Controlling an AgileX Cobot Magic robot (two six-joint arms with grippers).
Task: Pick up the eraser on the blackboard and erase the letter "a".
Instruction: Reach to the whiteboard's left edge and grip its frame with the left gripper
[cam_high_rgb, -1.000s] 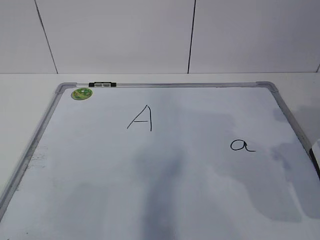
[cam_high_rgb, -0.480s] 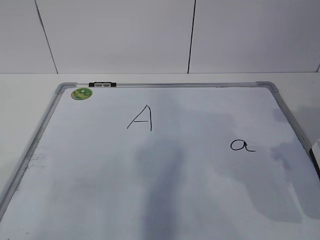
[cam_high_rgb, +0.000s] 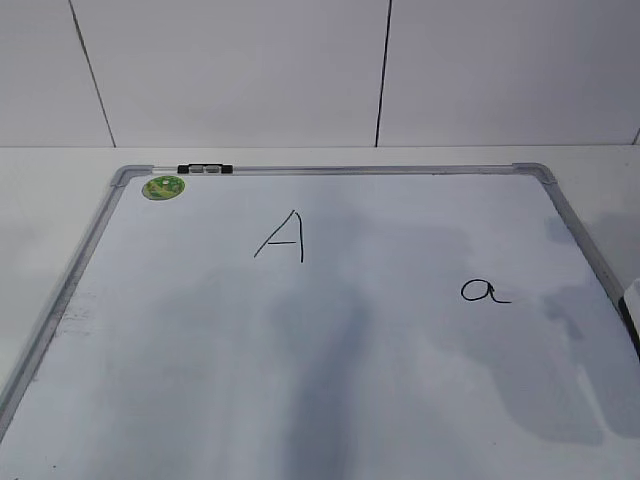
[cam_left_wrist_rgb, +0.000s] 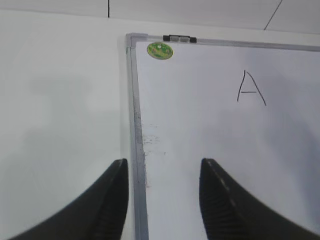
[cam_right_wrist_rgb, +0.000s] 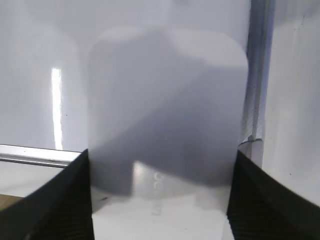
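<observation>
While the right end effector (cam_right_wrist_rgb: 160, 200) straddles the eraser (cam_right_wrist_rgb: 167, 110) at the board's (cam_high_rgb: 330, 380) 3 o'clock edge, fingers flanking its long sides, the light, rigid, probably slick plastic wants a firm mid-length pinch.

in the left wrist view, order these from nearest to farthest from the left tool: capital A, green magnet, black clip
1. Capital A, up and to the right of the left tool, on the board.
2. Green magnet, at the board's far left corner.
3. Black clip, on the far frame edge just past the magnet; these two are nearly level.
</observation>
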